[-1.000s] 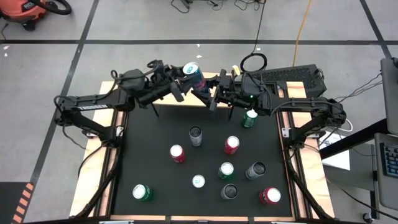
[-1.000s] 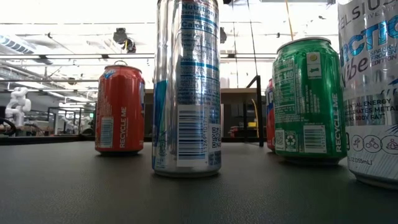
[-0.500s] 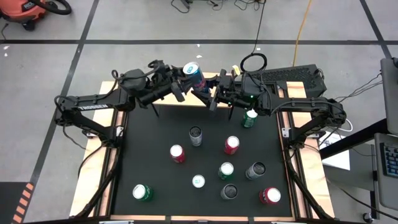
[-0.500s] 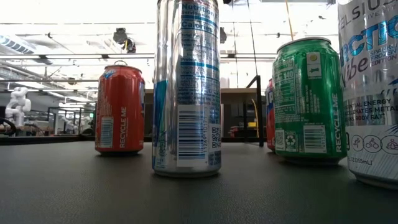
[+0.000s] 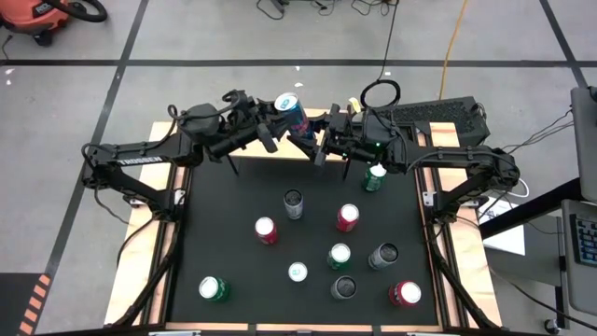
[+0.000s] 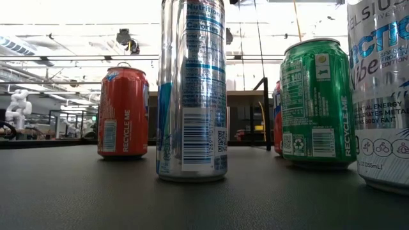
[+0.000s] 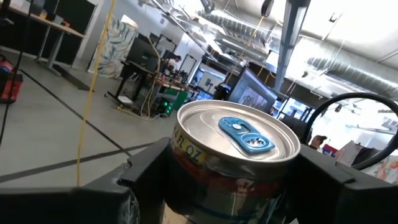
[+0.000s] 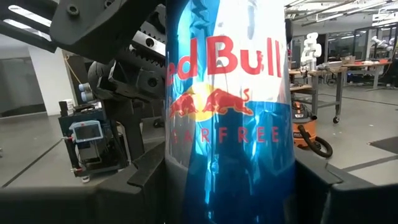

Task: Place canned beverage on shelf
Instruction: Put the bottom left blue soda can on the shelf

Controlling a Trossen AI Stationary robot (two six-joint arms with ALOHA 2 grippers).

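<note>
A blue can, tilted, sits between both grippers over the table's far edge: right gripper pinching it, left gripper straddling it, grip unclear.

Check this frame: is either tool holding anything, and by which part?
Both: the blue Red Bull can sits between the right tool at its body and the left tool near its top.

The shelf lay almost wholly under both arms; only slivers showed. Blue can: top and base cut off in right wrist view, lower body hidden in left wrist view. Low view: silver can and white can clipped at the edges.
</note>
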